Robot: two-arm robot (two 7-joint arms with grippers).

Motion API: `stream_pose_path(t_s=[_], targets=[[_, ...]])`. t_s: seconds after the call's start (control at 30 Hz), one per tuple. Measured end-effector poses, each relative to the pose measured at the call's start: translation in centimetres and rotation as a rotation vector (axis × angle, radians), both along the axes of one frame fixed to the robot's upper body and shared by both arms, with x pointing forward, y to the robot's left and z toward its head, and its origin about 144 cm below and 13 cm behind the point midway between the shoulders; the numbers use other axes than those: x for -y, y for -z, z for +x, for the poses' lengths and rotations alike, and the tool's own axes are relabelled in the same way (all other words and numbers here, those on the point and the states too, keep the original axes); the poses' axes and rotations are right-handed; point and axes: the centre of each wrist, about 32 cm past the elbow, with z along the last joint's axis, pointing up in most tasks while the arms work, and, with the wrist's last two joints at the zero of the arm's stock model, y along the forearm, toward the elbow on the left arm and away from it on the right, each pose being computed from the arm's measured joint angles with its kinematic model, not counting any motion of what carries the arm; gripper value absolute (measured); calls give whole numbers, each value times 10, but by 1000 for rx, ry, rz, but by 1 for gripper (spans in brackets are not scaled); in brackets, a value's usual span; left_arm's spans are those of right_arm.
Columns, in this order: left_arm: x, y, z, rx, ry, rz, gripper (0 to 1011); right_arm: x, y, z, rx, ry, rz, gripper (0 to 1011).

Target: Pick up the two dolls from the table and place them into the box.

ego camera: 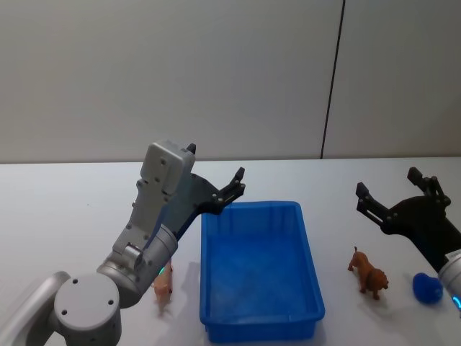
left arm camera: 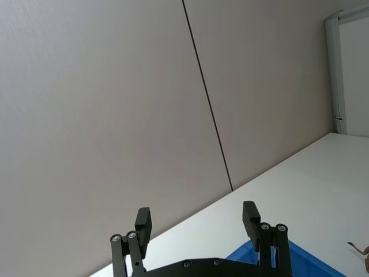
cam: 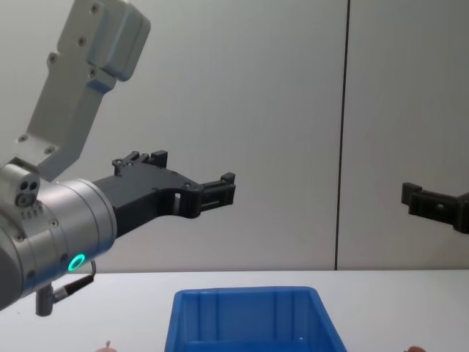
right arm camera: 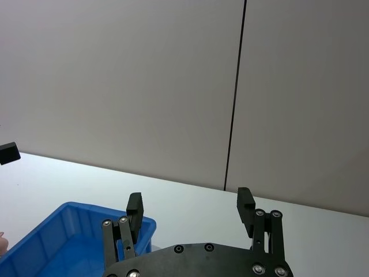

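Evidently staged for one pick apiece, the left end effector (ego camera: 216, 162) and right end effector (ego camera: 387, 182) hang raised, spread wide and empty, each on its doll's side of the blue box (ego camera: 311, 267): pink doll (ego camera: 164, 287) on the table (ego camera: 72, 209) left, brown doll (ego camera: 369, 272) right.

The empty blue box (ego camera: 259, 330) lies on the white table (ego camera: 72, 209), with a pink doll (ego camera: 163, 287) below the left gripper (ego camera: 215, 163) and a brown animal doll (ego camera: 369, 272) below the right gripper (ego camera: 387, 182).

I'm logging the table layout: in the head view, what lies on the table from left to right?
Pink doll → box → brown doll → blue ball.
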Motion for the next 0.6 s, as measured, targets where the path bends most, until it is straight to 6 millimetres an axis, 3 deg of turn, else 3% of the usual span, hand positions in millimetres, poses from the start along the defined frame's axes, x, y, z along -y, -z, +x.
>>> stream_pose_path(t_s=[0.6], targets=[[0, 0, 0, 0, 0, 0, 1001, 0, 0, 0, 0, 0, 0, 1001]])
